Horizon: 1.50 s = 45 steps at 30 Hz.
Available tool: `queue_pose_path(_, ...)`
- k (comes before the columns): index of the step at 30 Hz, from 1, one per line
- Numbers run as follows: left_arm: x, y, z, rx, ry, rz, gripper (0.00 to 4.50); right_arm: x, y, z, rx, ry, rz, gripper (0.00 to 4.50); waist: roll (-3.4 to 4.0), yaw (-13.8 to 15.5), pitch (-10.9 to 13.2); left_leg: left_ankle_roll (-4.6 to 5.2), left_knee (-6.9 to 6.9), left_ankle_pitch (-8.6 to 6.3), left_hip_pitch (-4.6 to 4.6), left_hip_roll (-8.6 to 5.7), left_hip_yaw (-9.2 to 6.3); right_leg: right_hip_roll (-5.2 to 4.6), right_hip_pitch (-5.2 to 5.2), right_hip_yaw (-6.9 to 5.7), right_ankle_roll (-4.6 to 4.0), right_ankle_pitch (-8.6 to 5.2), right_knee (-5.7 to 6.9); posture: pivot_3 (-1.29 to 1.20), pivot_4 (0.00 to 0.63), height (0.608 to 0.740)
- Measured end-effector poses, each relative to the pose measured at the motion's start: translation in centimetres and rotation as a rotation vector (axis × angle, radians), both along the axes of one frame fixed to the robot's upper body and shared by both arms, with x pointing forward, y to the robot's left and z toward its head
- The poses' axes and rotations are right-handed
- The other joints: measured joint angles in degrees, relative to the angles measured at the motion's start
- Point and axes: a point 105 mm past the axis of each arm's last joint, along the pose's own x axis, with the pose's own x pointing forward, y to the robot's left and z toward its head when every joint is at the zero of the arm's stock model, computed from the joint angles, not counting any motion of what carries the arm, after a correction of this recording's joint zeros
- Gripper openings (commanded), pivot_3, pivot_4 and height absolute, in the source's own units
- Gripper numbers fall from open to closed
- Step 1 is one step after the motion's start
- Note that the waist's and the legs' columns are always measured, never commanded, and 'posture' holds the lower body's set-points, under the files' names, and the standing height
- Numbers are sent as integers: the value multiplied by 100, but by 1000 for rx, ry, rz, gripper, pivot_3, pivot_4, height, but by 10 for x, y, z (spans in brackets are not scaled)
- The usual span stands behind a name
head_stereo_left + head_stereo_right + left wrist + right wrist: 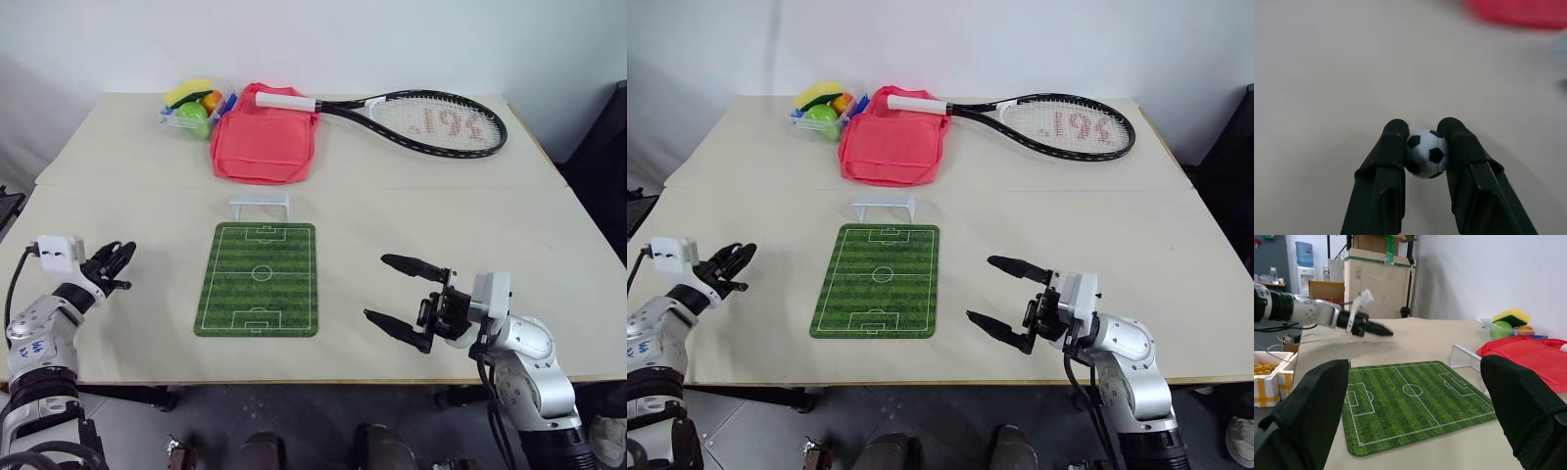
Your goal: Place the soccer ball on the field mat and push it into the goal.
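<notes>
One ball held: the soccer ball (1425, 152) sits pinched between the two black fingers of the left gripper (116, 266), clear of the surface (118, 157).
Bearing to mat: the field mat (258, 279) lies toward the robot's right of the left gripper, near but apart from it.
Mat long axis: runs away from the robot; the goal (260, 206) stands just beyond its far short edge, mouth toward the mat.
Nearer arm: judged the left, since it carries the ball.
Right gripper (404, 299): fingers wide apart, holding nothing, on the mat's other side.
Writing: red marks on the tennis racket (416, 120) strings, reading 361° upside down.
Other labels: none readable on the red bag (263, 145).
</notes>
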Motion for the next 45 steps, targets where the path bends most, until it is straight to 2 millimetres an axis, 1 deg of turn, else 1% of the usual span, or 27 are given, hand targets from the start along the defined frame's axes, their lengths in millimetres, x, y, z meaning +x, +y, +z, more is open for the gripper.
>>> queue_pose_path(1, -7, -15, 11, 27, -44, -124, 856, 0, -3, 0, -13, 0, -1, 4500, 0, -1, 0, 4, 1, -2, -1, 0, 1, -1, 0, 2, 0, 0, 0, 0, 150, 740)
queue_pose_path(3, -25, -54, 28, 121, -77, -413, 856, -2, -16, 0, -67, 0, -10, 4500, 1, 26, 0, 11, 7, -7, -4, -1, 4, -3, 1, 4, 1, 1, -3, 0, 150, 740)
queue_pose_path(5, -36, -84, 37, 186, -66, -624, 856, -7, -31, 1, -115, 15, -9, 4500, 2, 55, 1, 12, 8, -9, -2, -1, 6, -2, 2, 6, 2, 1, -4, 0, 150, 740)
queue_pose_path(6, -41, -101, 37, 219, -55, -725, 856, -13, -37, -2, -153, 34, 8, 4500, 3, 77, 1, 13, 8, -9, -2, 0, 6, -2, 3, 6, 2, 1, -5, 0, 150, 740)
queue_pose_path(7, -48, -119, 33, 256, -35, -842, 856, -21, -43, -9, -204, 70, 36, 4500, 7, 107, 2, 14, 7, -10, -1, -1, 11, -2, 3, 9, 2, 1, -5, 0, 150, 740)
queue_pose_path(8, -53, -131, 27, 276, -13, -926, 856, -26, -47, -14, -237, 96, 59, 4500, 7, 117, 2, 14, 7, -10, 2, 1, 16, 0, 3, 13, 2, 1, -5, 0, 150, 740)
queue_pose_path(11, -61, -153, 7, 314, 48, -1071, 856, -39, -52, -23, -281, 136, 107, 4500, 7, 95, 2, 14, 7, -10, 7, 4, 27, 3, 2, 22, 2, 1, -3, 0, 150, 740)
queue_pose_path(13, -60, -162, -7, 378, 68, -1136, 856, -43, -57, -26, -291, 138, 102, 4500, 7, 97, 2, 14, 11, -10, 7, 4, 30, 3, 2, 23, 5, 3, -5, 0, 150, 740)
queue_pose_path(17, -53, -174, -29, 440, 82, -1192, 856, -44, -60, -27, -297, 139, 80, 4500, 6, 139, 3, 16, 17, -11, 3, 3, 33, 3, 2, 25, 7, 11, -11, 0, 150, 740)
queue_pose_path(20, -47, -174, -43, 493, 103, -1195, 856, -46, -60, -28, -296, 130, 61, 4500, 6, 149, 3, 18, 16, -11, 2, 3, 33, 3, 2, 23, 8, 12, -14, 0, 150, 740)
queue_pose_path(23, -43, -176, -51, 500, 94, -1187, 856, -45, -57, -27, -287, 116, 42, 4500, 6, 148, 3, 19, 18, -12, 0, 3, 33, 3, 2, 23, 10, 13, -14, 0, 150, 740)
queue_pose_path(25, -40, -180, -52, 498, 81, -1187, 856, -44, -56, -26, -282, 112, 32, 4500, 5, 148, 3, 19, 19, -12, -1, 3, 33, 3, 2, 23, 10, 13, -15, 0, 150, 740)
queue_pose_path(31, -36, -179, -53, 505, 78, -1185, 856, -46, -50, -23, -270, 96, 27, 4500, 5, 146, 3, 20, 19, -13, 0, 3, 32, 3, 2, 23, 10, 13, -14, 0, 150, 740)
queue_pose_path(45, -36, -179, -54, 504, 70, -1184, 856, -44, -46, -24, -262, 95, 35, 4500, 5, 143, 3, 21, 20, -13, 0, 3, 32, 3, 2, 23, 10, 13, -14, 0, 150, 740)
